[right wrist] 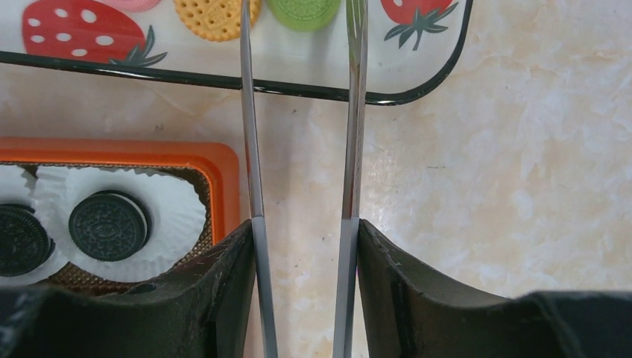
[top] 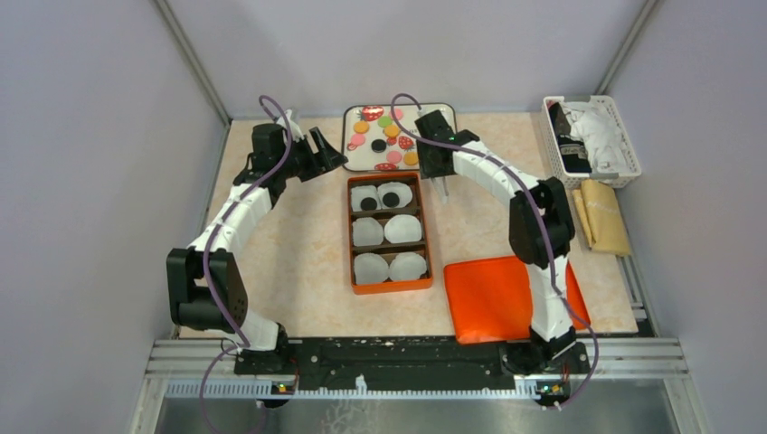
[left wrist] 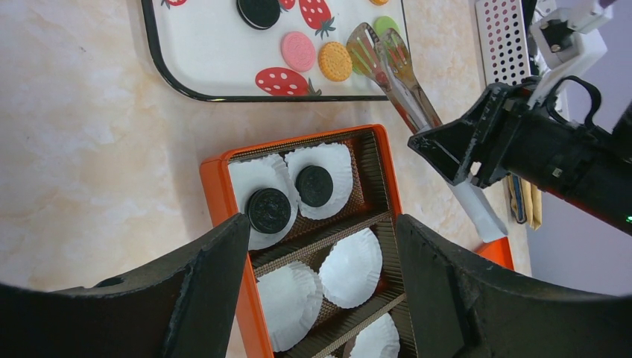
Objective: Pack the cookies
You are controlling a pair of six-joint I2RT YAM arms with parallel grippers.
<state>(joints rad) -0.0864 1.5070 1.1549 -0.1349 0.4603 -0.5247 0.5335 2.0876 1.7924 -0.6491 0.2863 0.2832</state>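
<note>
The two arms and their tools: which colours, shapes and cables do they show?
Both the left arm and the right arm have white, rounded links joined by black, blocky joints. A thin purple cable loops along each arm. The left tool and the right tool are matte black, each with two broad, wedge-shaped fingers. No markings are legible.
</note>
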